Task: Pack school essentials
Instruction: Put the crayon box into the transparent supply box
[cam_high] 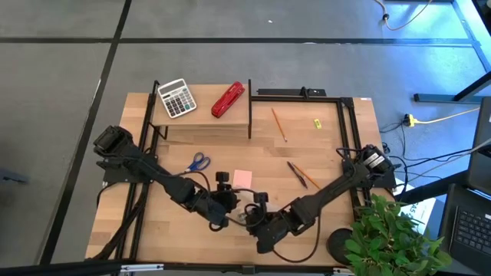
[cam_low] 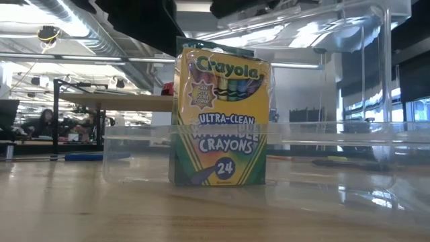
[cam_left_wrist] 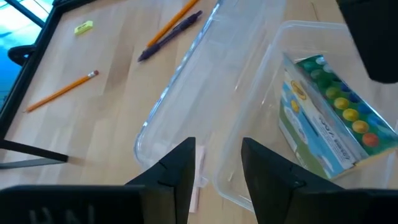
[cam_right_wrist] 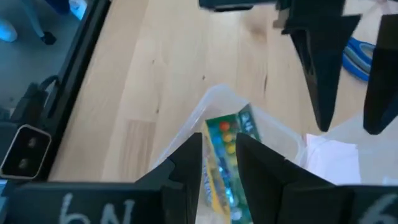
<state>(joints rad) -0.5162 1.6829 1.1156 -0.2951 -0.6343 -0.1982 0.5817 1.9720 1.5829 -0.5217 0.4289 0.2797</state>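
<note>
Step in hand: judged to be the loading of the clear tub (cam_low: 121, 158); one item was already inside and the rest lay out on the table (cam_high: 330, 153).
Crayon box (cam_low: 222, 114): a printed cardboard carton, flat-sided and glossy, was seen standing upright in the tub near the table's front edge.
Right gripper (cam_right_wrist: 219, 140): it was held above the crayon box with its fingers part-way apart; nothing was gripped.
Left gripper (cam_left_wrist: 217, 146): it was poised over the tub's rim beside the clear lid (cam_left_wrist: 186, 87), its fingers parted by a narrow gap and nothing seen in them.
Items left out: the pink pad (cam_high: 242, 178) lay just behind the grippers, the blue-handled scissors (cam_high: 198, 162) to its left, the dark pen (cam_high: 295, 172) and an orange pencil (cam_high: 278, 124) to its right, and a small yellow piece (cam_high: 317, 123) farther back.
Advice: the nearby pad would best be taken next, pinched at its edges and lowered flat beside the carton so that the carton is not tipped.
Materials: the tub and lid were thin, transparent and slippery; the pencils and pen were slim and could roll.
</note>
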